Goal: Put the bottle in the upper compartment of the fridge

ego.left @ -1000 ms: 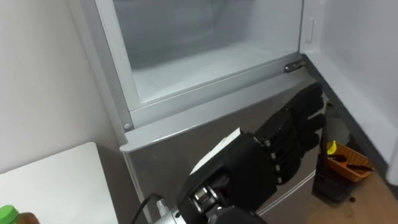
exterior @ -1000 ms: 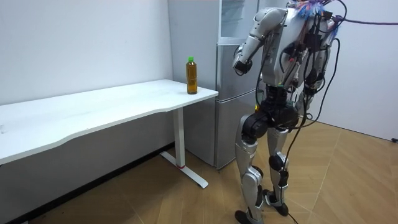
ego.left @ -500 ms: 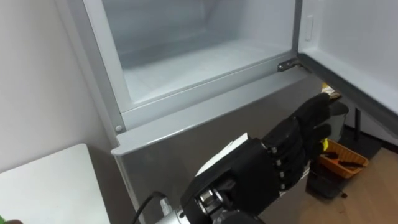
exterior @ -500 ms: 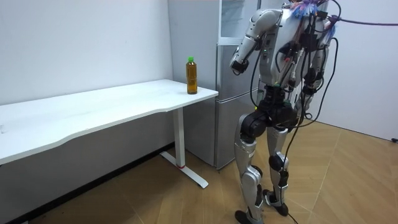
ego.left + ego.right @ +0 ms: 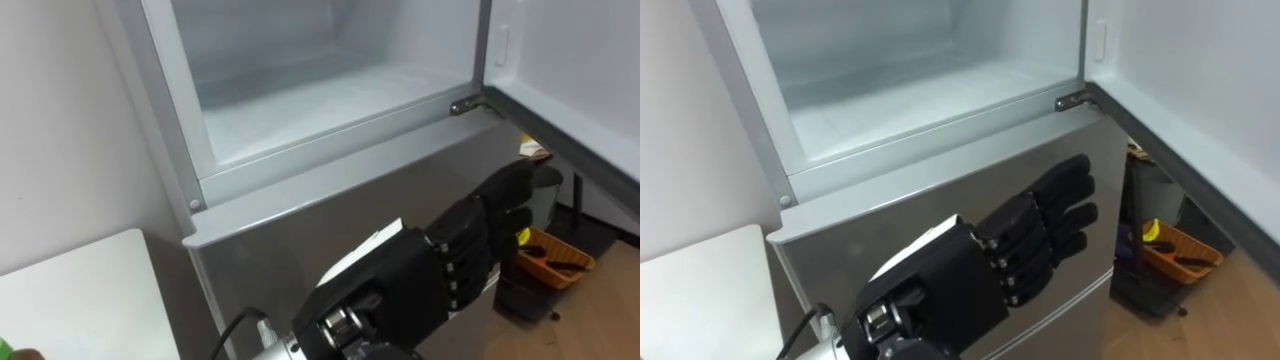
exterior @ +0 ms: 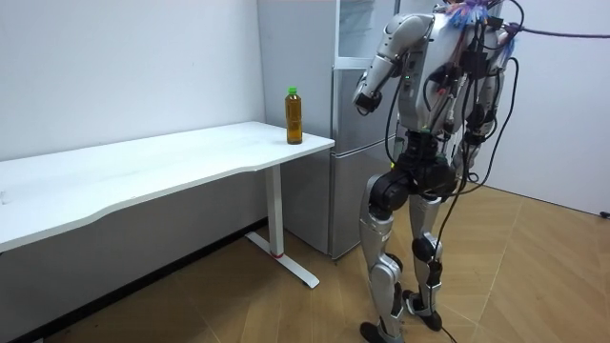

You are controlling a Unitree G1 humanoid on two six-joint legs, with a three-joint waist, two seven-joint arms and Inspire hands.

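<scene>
The bottle [image 6: 294, 115], amber with a green cap, stands upright near the corner of the white table [image 6: 191, 152]; a sliver of its cap [image 5: 8, 352] shows at the lower left edge of the left eye view. I stand facing the grey fridge [image 6: 348, 143]. Its upper compartment [image 5: 300, 100] is open, white and bare inside. My left hand [image 5: 450, 260] is black and open, its fingers stretched out to the right in front of the lower fridge door [image 5: 300, 240], holding nothing. It is well apart from the bottle.
The upper fridge door [image 5: 580, 90] stands swung open on the right, hinged at a metal bracket [image 5: 468, 104]. On the floor beyond it are an orange tray [image 5: 555, 255] with small things and a dark bin [image 5: 520, 290]. A white wall closes the left side.
My left arm has barely moved, and the hand still lies across the lower door. The eye view has shifted, so the bottle cap sits at the picture's edge.
</scene>
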